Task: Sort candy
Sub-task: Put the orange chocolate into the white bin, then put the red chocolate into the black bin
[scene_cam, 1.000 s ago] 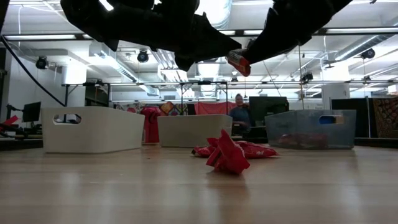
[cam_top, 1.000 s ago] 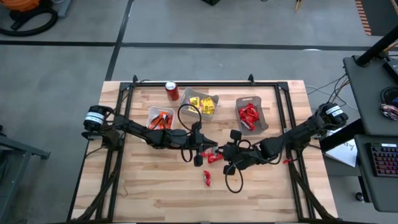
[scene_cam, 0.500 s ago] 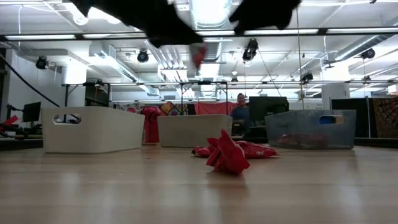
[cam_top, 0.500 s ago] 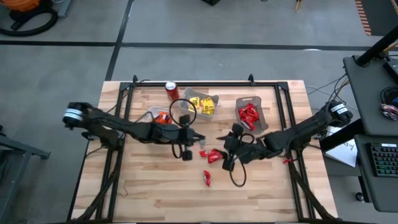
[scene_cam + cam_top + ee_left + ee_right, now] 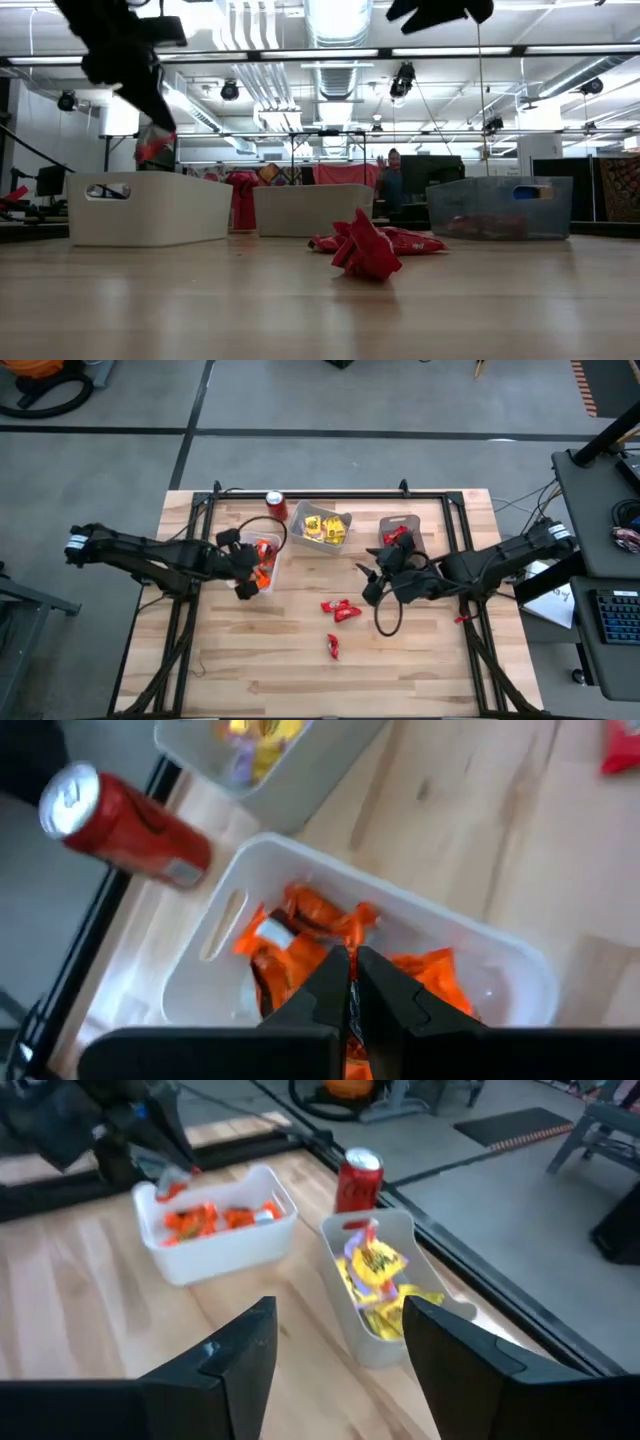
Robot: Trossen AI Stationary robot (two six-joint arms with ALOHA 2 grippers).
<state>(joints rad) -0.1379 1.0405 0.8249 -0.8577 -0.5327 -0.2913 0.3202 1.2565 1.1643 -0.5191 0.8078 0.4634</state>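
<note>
Over the orange bin [image 5: 257,552], left pincer [image 5: 243,586] has arrived pinching candy [image 5: 153,148]; right pincer [image 5: 369,582] spread.

the left arm reaches in from its own side, low and stretched nearly straight, its tool [image 5: 247,572] pointing downward with both fingers [image 5: 330,982] pressed together. the right arm stretches in from the opposite side, well apart from the left tool; its tool [image 5: 378,575] is raised, its two fingers [image 5: 245,1350] spread wide.
</note>
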